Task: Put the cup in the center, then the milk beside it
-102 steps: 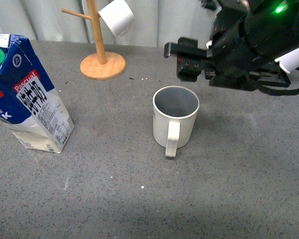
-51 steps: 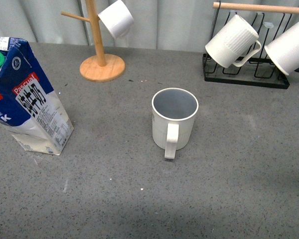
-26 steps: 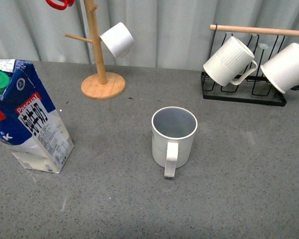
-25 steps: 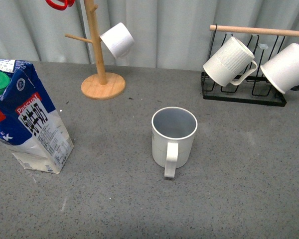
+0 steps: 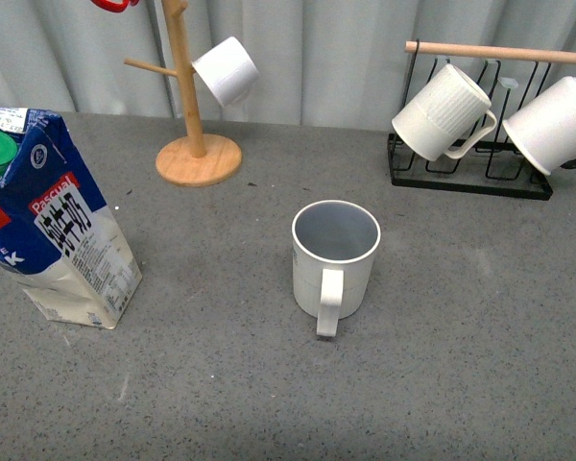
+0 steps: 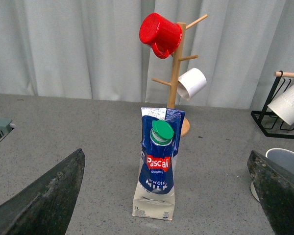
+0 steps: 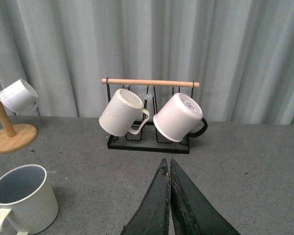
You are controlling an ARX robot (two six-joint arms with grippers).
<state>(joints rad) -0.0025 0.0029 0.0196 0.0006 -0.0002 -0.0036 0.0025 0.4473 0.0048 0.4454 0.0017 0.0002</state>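
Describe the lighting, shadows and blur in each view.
Front view: soft, even light, only a faint shadow by the cup, all sharp. Left wrist view: the milk is crisp, the left gripper's fingers dark and soft-edged. Right wrist view: the shut right gripper is a dark silhouette; no glare.

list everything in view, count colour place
cup: 1, cream-white, table centre
milk: 1, blue-and-white, green cap, left of cup, apart
mug tree: 1, wooden, back left
white mug: 1, white, mug tree peg
red mug: 1, red, mug tree top
rack: 1, black wire, wooden bar, back right
ribbed mug: 1, white, hanging on rack
smooth mug: 1, white, hanging on rack
table: 1, grey
left gripper: 1, dark, open
right gripper: 1, dark, shut
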